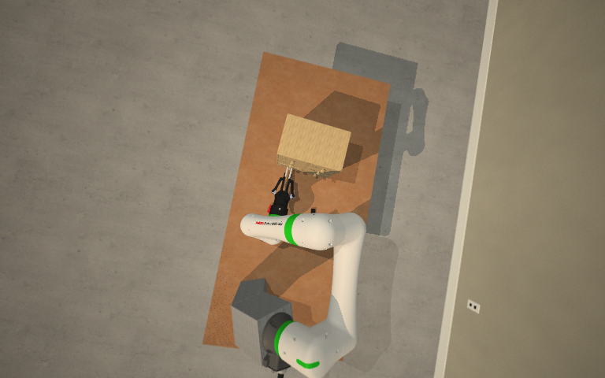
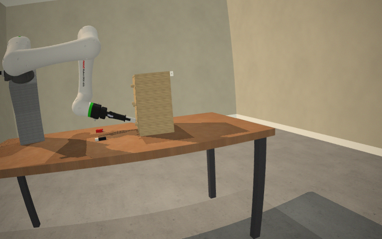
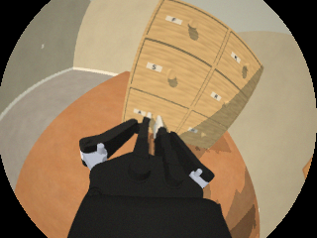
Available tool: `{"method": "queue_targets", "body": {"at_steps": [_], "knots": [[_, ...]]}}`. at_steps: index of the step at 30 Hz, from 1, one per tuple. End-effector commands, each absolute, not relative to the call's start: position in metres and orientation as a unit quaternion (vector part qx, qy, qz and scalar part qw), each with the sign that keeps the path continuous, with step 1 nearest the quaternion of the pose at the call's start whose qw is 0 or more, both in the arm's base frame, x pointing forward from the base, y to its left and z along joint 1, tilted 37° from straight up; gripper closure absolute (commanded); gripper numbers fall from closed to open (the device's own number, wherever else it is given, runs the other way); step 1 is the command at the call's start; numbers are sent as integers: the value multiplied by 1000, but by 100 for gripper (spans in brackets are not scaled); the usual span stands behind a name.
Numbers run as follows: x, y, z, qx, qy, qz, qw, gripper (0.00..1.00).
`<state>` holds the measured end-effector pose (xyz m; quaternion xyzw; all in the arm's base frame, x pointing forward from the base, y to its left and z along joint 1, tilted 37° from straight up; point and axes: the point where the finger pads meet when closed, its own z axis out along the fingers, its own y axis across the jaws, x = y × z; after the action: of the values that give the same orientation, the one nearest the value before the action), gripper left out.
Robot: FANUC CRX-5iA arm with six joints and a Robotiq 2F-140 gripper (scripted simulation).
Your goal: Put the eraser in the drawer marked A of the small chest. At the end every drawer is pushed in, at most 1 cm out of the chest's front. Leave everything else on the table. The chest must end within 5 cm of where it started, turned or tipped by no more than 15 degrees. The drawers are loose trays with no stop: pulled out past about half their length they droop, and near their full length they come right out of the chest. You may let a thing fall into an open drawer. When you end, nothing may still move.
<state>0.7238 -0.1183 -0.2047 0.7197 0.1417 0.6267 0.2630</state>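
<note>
1. Table (image 1: pixel 250 133) (image 2: pixel 197 120) (image 3: pixel 45 174): its long near edge runs unobstructed below all items; a broad strip of top separates that edge from the chest.
2. Block (image 1: pixel 313 210) (image 2: pixel 100 139), black with a white end: lies on the table in front of the chest, well apart from it. It looks like the eraser, though no print on it can be read to confirm this.
3. Red item (image 1: pixel 269 208) (image 2: pixel 99 130): lies on the table beyond the block, with open table between them.
4. Chest (image 1: pixel 314 142) (image 2: pixel 154 104) (image 3: pixel 183 55): upright, inset from the table edges. Its front has two columns of three drawers. The middle label (image 3: pixel 154 66) of the wider column reads "S"; the others are too blurred for certain reading. All visible fronts appear about flush.
5. Gripper (image 1: pixel 289 171) (image 2: pixel 134 120) (image 3: pixel 153 119): fingers narrow, closed on the knob (image 1: pixel 291 164) of the bottom drawer in the wider column. That drawer's label is unreadable.
6. Arm (image 1: pixel 312 231) (image 2: pixel 58 53): marked "FANUC" in red; the adjoining black print is too small. It arches above the table from the grey pedestal (image 1: pixel 245 325) (image 2: pixel 26 112), leaving air between its upper link and the table.
7. Wall (image 1: pixel 543 178) (image 2: pixel 183 42): stands beyond the table.
</note>
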Motion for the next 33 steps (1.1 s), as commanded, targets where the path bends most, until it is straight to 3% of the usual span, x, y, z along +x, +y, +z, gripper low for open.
{"method": "queue_targets", "body": {"at_steps": [1, 33], "knots": [[723, -118, -205, 720, 142, 627, 263, 92], [692, -118, -212, 720, 142, 627, 263, 92]]}}
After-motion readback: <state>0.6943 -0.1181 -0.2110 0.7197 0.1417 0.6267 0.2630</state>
